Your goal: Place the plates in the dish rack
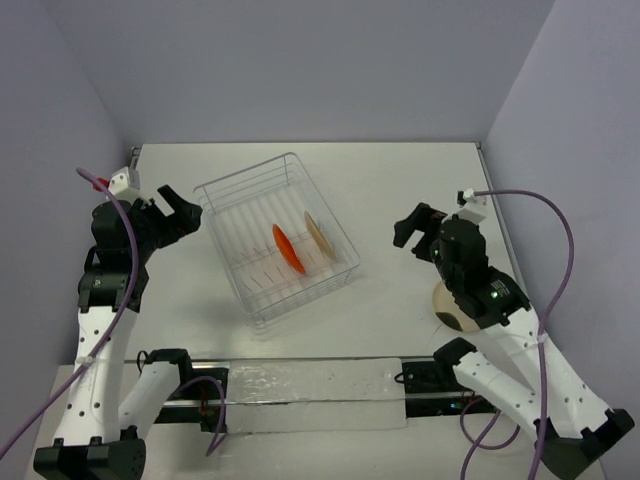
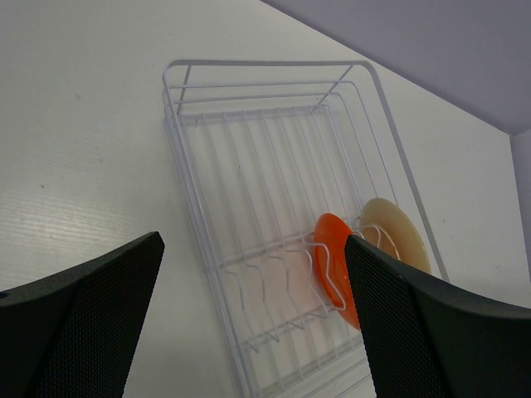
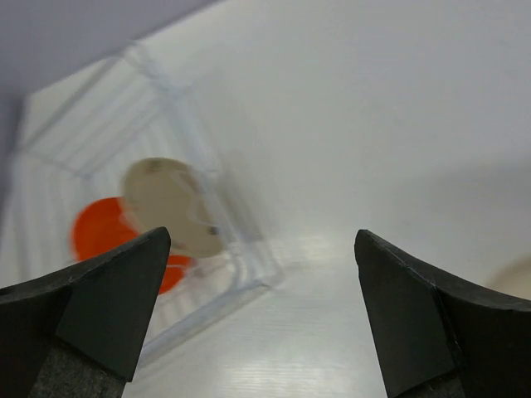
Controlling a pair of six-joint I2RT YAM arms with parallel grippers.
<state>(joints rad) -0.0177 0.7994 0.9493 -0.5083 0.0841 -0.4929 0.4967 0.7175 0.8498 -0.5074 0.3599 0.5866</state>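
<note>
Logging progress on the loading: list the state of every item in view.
Rack: on the table, holding two plates.
Orange plate: standing on edge in the rack slots.
Beige plate: standing on edge in the rack, beside the orange one.
Other beige plate: on the table, partly hidden, not loaded.
Left jaws: open, empty.
Right jaws: open, empty.

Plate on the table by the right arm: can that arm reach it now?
Probably yes. The plate lies flat, partly under the right arm, nothing on top. The right tool is open and empty but points toward the rack, so it must fold back.
</note>
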